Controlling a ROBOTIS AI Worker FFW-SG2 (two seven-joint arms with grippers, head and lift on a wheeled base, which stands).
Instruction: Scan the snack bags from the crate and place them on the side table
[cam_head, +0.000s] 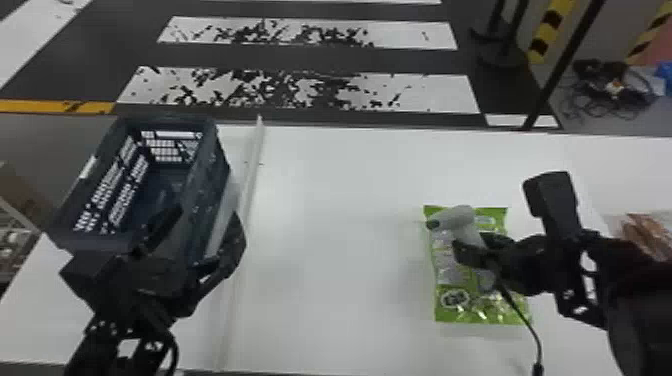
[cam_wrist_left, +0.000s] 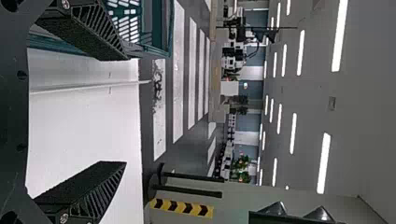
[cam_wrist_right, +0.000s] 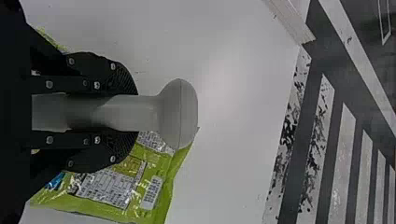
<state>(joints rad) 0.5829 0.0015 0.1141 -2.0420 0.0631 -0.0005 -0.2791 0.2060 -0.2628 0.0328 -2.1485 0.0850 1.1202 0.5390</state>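
Note:
My right gripper (cam_head: 472, 248) is shut on the grip of a light grey handheld scanner (cam_head: 461, 220), held above a green snack bag (cam_head: 452, 311) lying flat on the white table. In the right wrist view, the gripper (cam_wrist_right: 122, 113) clasps the scanner (cam_wrist_right: 180, 114) from both sides, and the bag (cam_wrist_right: 161, 191) with its barcode label lies beyond it. My left gripper (cam_head: 200, 235) stands open beside the near end of the dark blue crate (cam_head: 210, 150). Seen from the left wrist, the two fingers of the gripper (cam_wrist_left: 116, 112) are wide apart with nothing between them.
A raised white strip (cam_head: 247, 185) runs along the white table (cam_head: 340, 200) just right of the crate. Another bag with brownish contents (cam_head: 645, 232) lies at the right edge, beyond the right arm. The scanner's cable (cam_head: 525, 320) hangs toward the near edge.

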